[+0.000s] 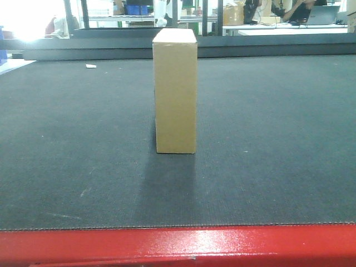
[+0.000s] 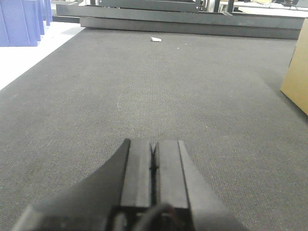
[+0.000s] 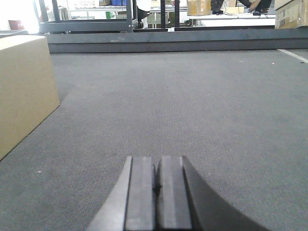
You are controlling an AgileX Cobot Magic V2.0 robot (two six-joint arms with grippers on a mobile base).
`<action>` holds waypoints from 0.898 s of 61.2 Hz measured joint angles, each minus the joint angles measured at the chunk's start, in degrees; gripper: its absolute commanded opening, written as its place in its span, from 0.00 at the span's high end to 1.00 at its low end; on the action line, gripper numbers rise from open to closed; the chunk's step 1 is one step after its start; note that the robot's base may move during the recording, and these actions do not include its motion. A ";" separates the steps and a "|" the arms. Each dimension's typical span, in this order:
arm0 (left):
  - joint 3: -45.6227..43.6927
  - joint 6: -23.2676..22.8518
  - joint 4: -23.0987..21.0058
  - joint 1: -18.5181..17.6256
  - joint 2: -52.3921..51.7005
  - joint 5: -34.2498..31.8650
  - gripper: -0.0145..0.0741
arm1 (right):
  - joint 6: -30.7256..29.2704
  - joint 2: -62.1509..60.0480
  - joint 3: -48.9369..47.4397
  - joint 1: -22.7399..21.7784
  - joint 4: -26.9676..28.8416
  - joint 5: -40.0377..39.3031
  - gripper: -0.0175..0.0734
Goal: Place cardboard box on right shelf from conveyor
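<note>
- The cardboard box [image 1: 175, 92] stands upright on its narrow end near the middle of the conveyor [image 1: 278, 139], nothing touching it, well back from the red frame [image 1: 178, 245] at the near edge.
- My left tool [image 2: 153, 144] is closed, pads pressed together, holding nothing. It sits low over the belt with the box at the right edge of its view.
- My right tool [image 3: 157, 161] is likewise closed and empty, with the box off to its left.
- So the box lies between my two arms, apart from both. The step in hand, as I judge it, is the approach and grasp.
- The box looks too wide for one tool, so I plan to press it between both arms on the broad faces, level and opposite.
- It is tall and narrow. An uneven push from one side could tip it, so both contacts should land together, low to mid height.
- I cannot make out the right shelf in these views.
</note>
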 measured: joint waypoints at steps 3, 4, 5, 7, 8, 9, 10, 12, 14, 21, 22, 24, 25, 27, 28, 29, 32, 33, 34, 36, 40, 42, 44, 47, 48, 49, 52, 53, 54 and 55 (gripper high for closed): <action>0.00 0.00 0.00 0.00 0.00 0.00 0.97 | 0.00 0.00 0.00 0.00 0.00 0.00 0.74; 0.00 0.00 0.00 0.00 0.00 0.00 0.97 | 0.00 0.00 0.00 0.00 0.00 0.00 0.74; 0.00 0.00 0.00 0.00 0.00 0.00 0.97 | 0.00 0.00 0.00 0.00 0.00 0.00 0.74; 0.00 0.00 0.00 0.00 0.00 0.00 0.97 | 0.00 0.00 0.00 0.00 0.00 0.00 0.74; 0.00 0.00 0.00 0.00 0.00 0.00 0.97 | 0.00 0.00 0.00 0.00 0.00 0.00 0.74; 0.00 0.00 0.00 0.00 0.00 0.00 0.97 | 0.00 0.00 0.00 0.00 0.00 0.00 0.74; 0.00 0.00 0.00 0.00 0.00 0.00 0.97 | 0.00 0.00 0.00 0.00 0.00 0.00 0.74; 0.00 0.00 0.00 0.00 0.00 0.00 0.97 | 0.00 0.00 0.00 0.00 0.00 0.00 0.74; 0.00 0.00 0.00 0.00 0.00 0.00 0.97 | 0.00 0.00 0.00 0.00 0.00 0.00 0.74; 0.00 0.00 0.00 0.00 0.00 0.00 0.97 | 0.00 0.00 0.00 0.00 0.00 0.00 0.74; 0.00 0.00 0.00 0.00 0.00 0.00 0.97 | 0.00 0.00 0.00 0.00 0.00 0.00 0.74; 0.00 0.00 0.00 0.00 0.00 0.00 0.97 | 0.00 0.00 0.00 0.00 0.00 0.00 0.74; 0.00 0.00 0.00 0.00 0.00 0.00 0.97 | 0.00 0.00 0.00 0.00 0.00 0.00 0.74; 0.00 0.00 0.00 0.00 0.00 0.00 0.97 | 0.00 0.00 0.00 0.00 0.00 0.00 0.74; 0.00 0.00 0.00 0.00 0.00 0.00 0.97 | 0.00 0.00 0.00 0.00 0.00 0.00 0.74; 0.00 0.00 0.00 0.00 0.00 0.00 0.97 | 0.00 0.00 0.00 0.00 0.00 0.00 0.74; 0.00 0.00 0.00 0.00 0.00 0.00 0.97 | 0.00 0.00 0.00 0.00 0.00 0.00 0.74; 0.00 0.00 0.00 0.00 0.00 0.00 0.97 | 0.00 0.00 0.00 0.00 0.00 0.00 0.74; 0.00 0.00 0.00 0.00 0.00 0.00 0.97 | 0.00 0.00 0.00 0.00 0.00 0.00 0.74; 0.00 0.00 0.00 0.00 0.00 0.00 0.97 | 0.00 0.00 0.00 0.00 0.00 0.00 0.74; 0.00 0.00 0.00 0.00 0.00 0.00 0.97 | 0.00 0.00 0.00 0.00 0.00 0.00 0.74; 0.00 0.00 0.00 0.00 0.00 0.00 0.97 | 0.00 0.00 0.00 0.00 0.00 0.00 0.74; 0.00 0.00 0.00 0.00 0.00 0.00 0.97 | 0.00 0.00 0.00 0.00 0.00 0.00 0.74; 0.00 0.00 0.00 0.00 0.00 0.00 0.97 | 0.00 0.00 0.00 0.00 0.00 0.00 0.74; 0.00 0.00 0.00 0.00 0.00 0.00 0.97 | 0.00 0.00 0.00 0.00 0.00 0.00 0.74; 0.00 0.00 0.00 0.00 0.00 0.00 0.97 | 0.00 0.00 0.00 0.00 0.00 0.00 0.74; 0.00 0.00 0.00 0.00 0.00 0.00 0.97 | 0.00 0.00 0.00 0.00 0.00 -0.11 0.74; 0.00 0.00 0.00 0.00 0.00 0.00 0.97 | 0.00 0.00 0.00 0.00 0.00 -0.21 0.74; 0.00 0.00 0.00 0.00 0.00 0.00 0.97 | 0.00 0.00 0.00 0.00 0.00 -0.22 0.74; 0.00 0.00 0.00 0.00 0.00 0.00 0.97 | 0.00 0.00 0.00 0.00 0.00 -0.31 0.74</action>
